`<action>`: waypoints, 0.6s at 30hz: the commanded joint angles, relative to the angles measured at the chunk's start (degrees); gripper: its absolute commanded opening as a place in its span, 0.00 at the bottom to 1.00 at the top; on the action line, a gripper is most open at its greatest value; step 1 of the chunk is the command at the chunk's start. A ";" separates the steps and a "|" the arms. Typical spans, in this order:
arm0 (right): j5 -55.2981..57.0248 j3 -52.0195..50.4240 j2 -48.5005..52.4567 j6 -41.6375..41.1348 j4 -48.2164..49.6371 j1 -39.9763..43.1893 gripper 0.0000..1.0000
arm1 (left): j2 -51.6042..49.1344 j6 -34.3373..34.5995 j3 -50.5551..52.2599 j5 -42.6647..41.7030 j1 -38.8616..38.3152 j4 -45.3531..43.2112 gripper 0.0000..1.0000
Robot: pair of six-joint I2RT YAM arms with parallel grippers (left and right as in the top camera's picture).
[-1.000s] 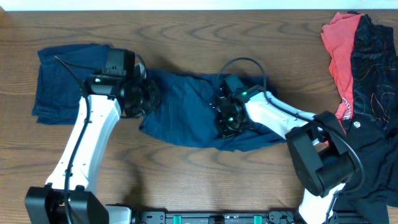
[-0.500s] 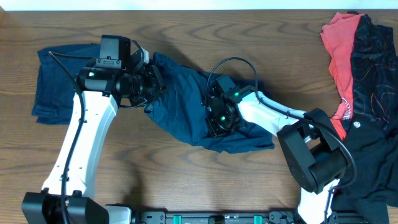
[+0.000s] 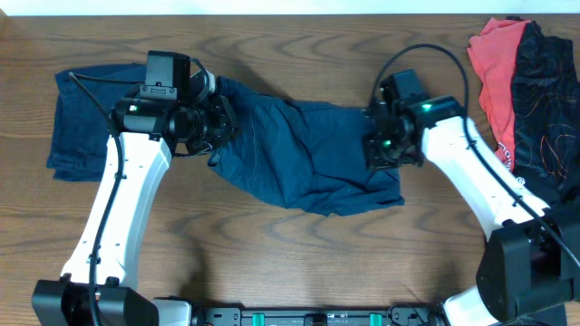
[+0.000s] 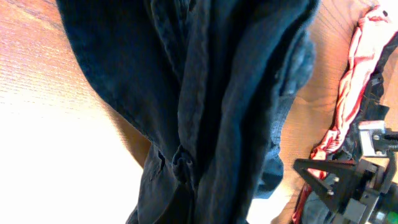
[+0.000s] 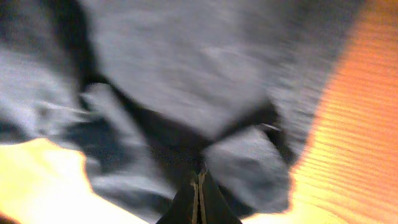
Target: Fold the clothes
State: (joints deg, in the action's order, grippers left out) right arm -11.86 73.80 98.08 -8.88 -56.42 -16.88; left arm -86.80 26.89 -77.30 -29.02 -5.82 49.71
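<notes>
A dark blue garment (image 3: 304, 158) lies crumpled and stretched across the middle of the table. My left gripper (image 3: 220, 127) is shut on its left end and holds that end well raised. In the left wrist view the garment (image 4: 211, 93) fills much of the frame and hides the fingers. My right gripper (image 3: 381, 149) is at the garment's right end. In the right wrist view its fingers (image 5: 199, 183) are pressed together above the blurred blue fabric (image 5: 186, 68).
A folded dark blue cloth (image 3: 86, 122) lies at the far left. A pile of clothes sits at the right edge: a red piece (image 3: 494, 68) and black pieces (image 3: 544, 118). The bare wooden table (image 3: 272, 263) shows in front.
My right gripper has moved from the garment's middle to its right end, while the fabric's right end has stayed about where it was. The left gripper rose and shifted slightly right earlier, then held still.
</notes>
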 commanded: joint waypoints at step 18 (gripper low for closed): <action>2.60 -15.17 6.95 2.08 11.63 1.31 0.01 | -0.07 1.84 -2.34 4.74 -8.39 -8.79 0.06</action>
State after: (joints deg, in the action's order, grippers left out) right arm -8.16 60.62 104.62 -5.87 -45.65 -14.68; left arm -86.80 25.56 -77.36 -26.92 -10.50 42.59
